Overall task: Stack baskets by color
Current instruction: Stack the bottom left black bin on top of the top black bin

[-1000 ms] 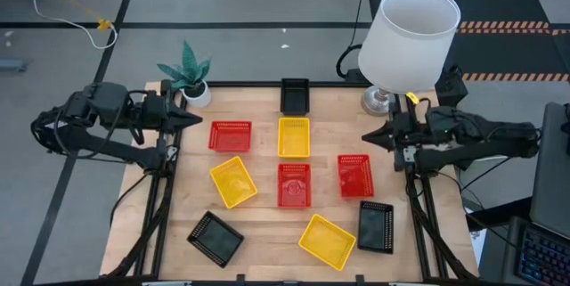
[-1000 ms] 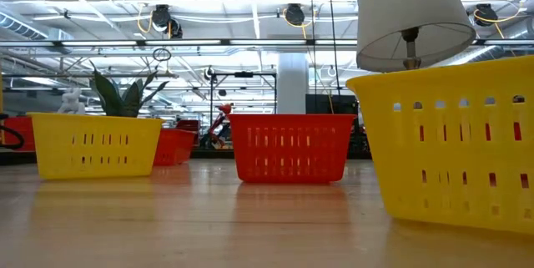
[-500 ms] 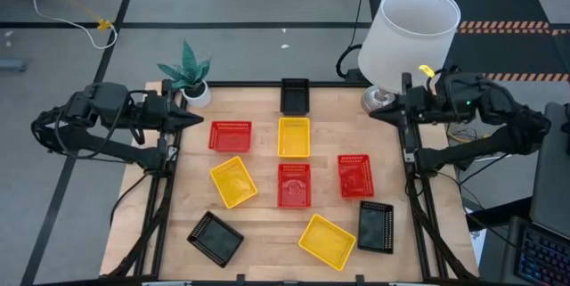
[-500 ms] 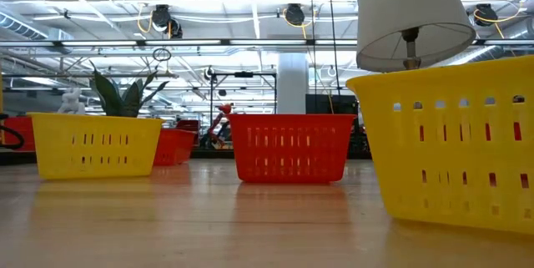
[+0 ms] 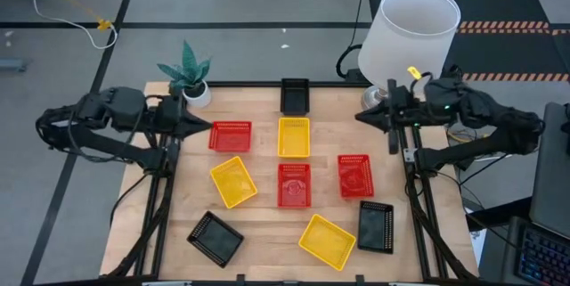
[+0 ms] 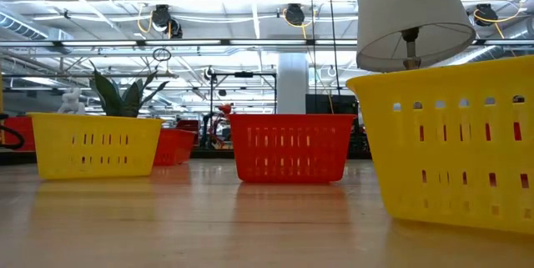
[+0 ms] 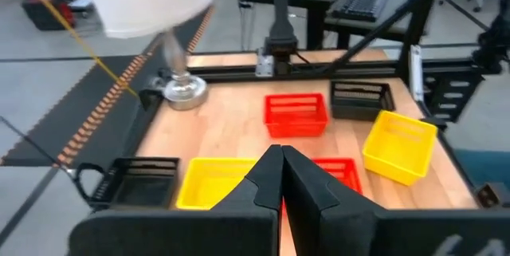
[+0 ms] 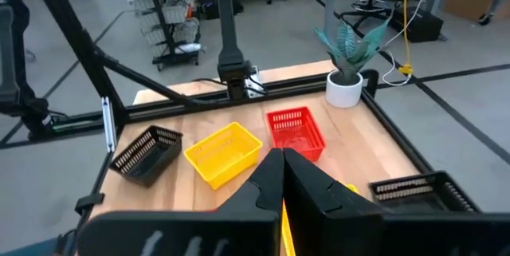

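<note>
We found all nine baskets lying singly on the wooden table, none stacked: red baskets, yellow baskets and black baskets scattered across it. The left gripper hung clenched and empty at the left edge beside a red basket; the right gripper hung clenched and empty near the lamp.

The right gripper is seen with its fingers pressed together. Just past it a yellow basket and a red basket are set side by side. A black basket is set at an angle beside the yellow one. A potted plant is placed beyond the red basket.
</note>
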Robot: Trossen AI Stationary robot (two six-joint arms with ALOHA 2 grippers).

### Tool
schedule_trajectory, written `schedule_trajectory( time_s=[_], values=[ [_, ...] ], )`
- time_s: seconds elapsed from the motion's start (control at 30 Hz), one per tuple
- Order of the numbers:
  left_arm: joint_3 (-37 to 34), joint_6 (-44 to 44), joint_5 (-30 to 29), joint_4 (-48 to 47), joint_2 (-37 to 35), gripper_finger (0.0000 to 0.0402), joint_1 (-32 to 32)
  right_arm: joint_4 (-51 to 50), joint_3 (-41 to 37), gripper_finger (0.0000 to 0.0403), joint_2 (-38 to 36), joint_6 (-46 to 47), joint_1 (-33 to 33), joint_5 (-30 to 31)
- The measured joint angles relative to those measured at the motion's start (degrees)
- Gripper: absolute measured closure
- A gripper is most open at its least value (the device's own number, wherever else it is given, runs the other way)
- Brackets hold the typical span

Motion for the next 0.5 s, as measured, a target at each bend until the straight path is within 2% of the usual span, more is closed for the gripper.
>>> schedule_trajectory(
  time_s=[0.17,0.27,0.5],
  values=[
    [-7.73,-1.15,-0.27,6.23,0.2,0.0392,-5.15,5.03,-5.06,0.0403,-0.01,0.16,2.63,-0.04],
    [-13.29,-1.83,-2.65,10.49,0.32,0.0392,-8.49,8.42,-8.45,0.0403,-0.01,1.91,5.42,0.25],
    [-24.73,-2.05,-9.84,22.8,0.27,0.0392,-14.08,20.76,-17.93,0.0403,0.71,6.3,13.21,7.73]
  ],
)
